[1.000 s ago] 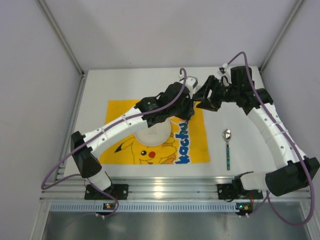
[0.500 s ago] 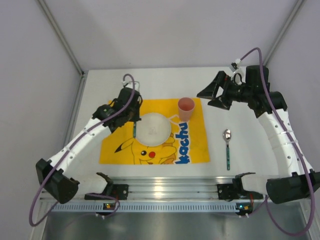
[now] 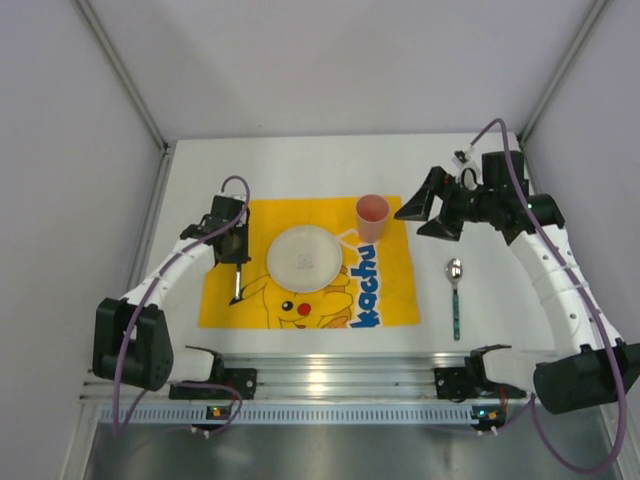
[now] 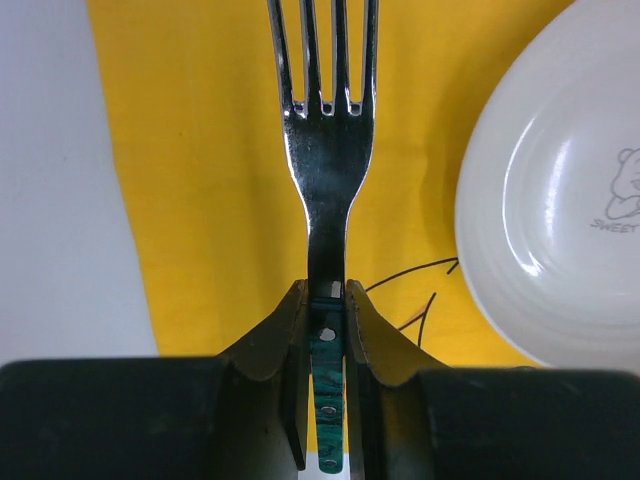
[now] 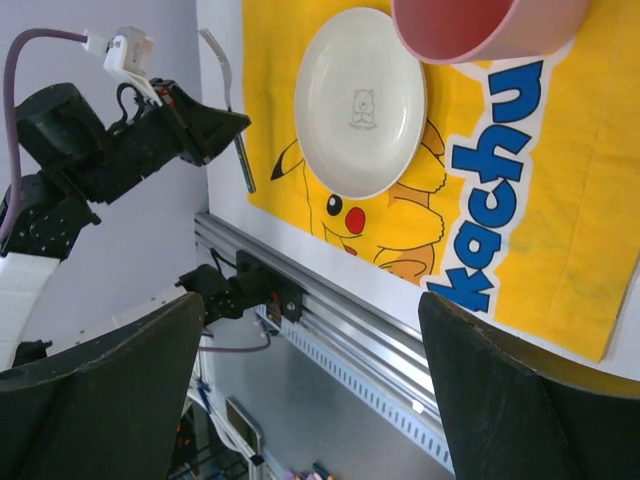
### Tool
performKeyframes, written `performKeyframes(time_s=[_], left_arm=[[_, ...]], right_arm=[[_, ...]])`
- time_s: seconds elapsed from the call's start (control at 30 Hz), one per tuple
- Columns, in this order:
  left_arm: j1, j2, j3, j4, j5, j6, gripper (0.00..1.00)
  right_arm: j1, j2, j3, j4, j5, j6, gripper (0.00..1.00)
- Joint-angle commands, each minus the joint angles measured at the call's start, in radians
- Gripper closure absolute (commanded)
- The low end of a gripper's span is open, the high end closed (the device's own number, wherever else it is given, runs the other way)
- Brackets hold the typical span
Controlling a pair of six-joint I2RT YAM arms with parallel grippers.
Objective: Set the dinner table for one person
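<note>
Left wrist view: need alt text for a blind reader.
The left end effector grips a fork by its green handle, tines pointing away, over the yellow mat. A white plate sits on the mat at right; bare white table shows at left.

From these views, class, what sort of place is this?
Probably a robotics lab cell, not a home: plain panels wall in the dinner table, an aluminium rail edges it, with the left arm and right arm bolted there.
</note>
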Motion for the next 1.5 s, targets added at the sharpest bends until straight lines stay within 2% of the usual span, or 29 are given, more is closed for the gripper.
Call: performKeyframes(time_s=[0.0, 0.2, 0.47, 0.53, 0.63, 0.67, 0.73, 0.8, 0.83, 0.87, 0.97, 1.03, 1.17, 1.3, 1.47], left_arm=[[0.049, 0.012, -0.023, 0.135, 0.125, 0.026, 1.0], [0.074, 0.068, -0.028, 0.161, 0.198, 0.013, 1.0], [0.109, 0.154, -0.059, 0.225, 0.169, 0.011, 0.99], [0.114, 0.173, -0.056, 0.227, 0.171, 0.016, 0.89], [0.12, 0.19, -0.048, 0.227, 0.166, 0.023, 0.82], [0.121, 0.191, -0.043, 0.225, 0.169, 0.022, 0.76], [0.123, 0.193, -0.033, 0.216, 0.178, 0.019, 0.57], [0.123, 0.185, -0.005, 0.202, 0.182, 0.007, 0.42], [0.123, 0.171, 0.006, 0.187, 0.185, 0.002, 0.39], [0.123, 0.158, 0.026, 0.178, 0.179, -0.013, 0.29], [0.121, 0.087, 0.053, 0.153, 0.171, -0.059, 0.28], [0.12, 0.024, 0.07, 0.111, 0.166, -0.084, 0.28], [0.118, -0.069, 0.087, 0.051, 0.091, -0.145, 0.28], [0.115, -0.112, 0.05, 0.04, 0.131, -0.185, 0.3], [0.11, -0.139, 0.012, 0.04, 0.178, -0.222, 0.32]], right_arm=[[-0.01, -0.043, -0.019, -0.002, 0.005, -0.021, 0.12], [-0.01, -0.069, -0.042, -0.022, 0.028, -0.04, 0.12], [-0.01, -0.072, -0.044, -0.036, 0.052, -0.061, 0.12], [-0.01, -0.071, -0.041, -0.041, 0.059, -0.064, 0.11], [-0.011, -0.071, -0.037, -0.051, 0.066, -0.071, 0.11], [-0.01, -0.068, -0.036, -0.058, 0.072, -0.074, 0.11], [-0.011, -0.069, -0.027, -0.064, 0.083, -0.083, 0.11], [-0.013, -0.072, 0.002, -0.117, 0.198, -0.121, 0.11], [-0.01, -0.08, 0.027, -0.139, 0.342, -0.135, 0.09], [-0.011, -0.086, 0.027, -0.174, 0.423, -0.149, 0.07], [-0.014, -0.095, -0.045, -0.209, 0.686, -0.186, 0.05], [-0.032, -0.092, -0.137, -0.223, 0.77, -0.179, 0.05], [-0.046, -0.112, -0.315, -0.162, 0.752, -0.121, 0.06], [-0.046, -0.096, -0.464, -0.067, 0.73, -0.083, 0.09], [-0.045, 0.015, -0.447, -0.016, 0.789, -0.066, 0.14]])
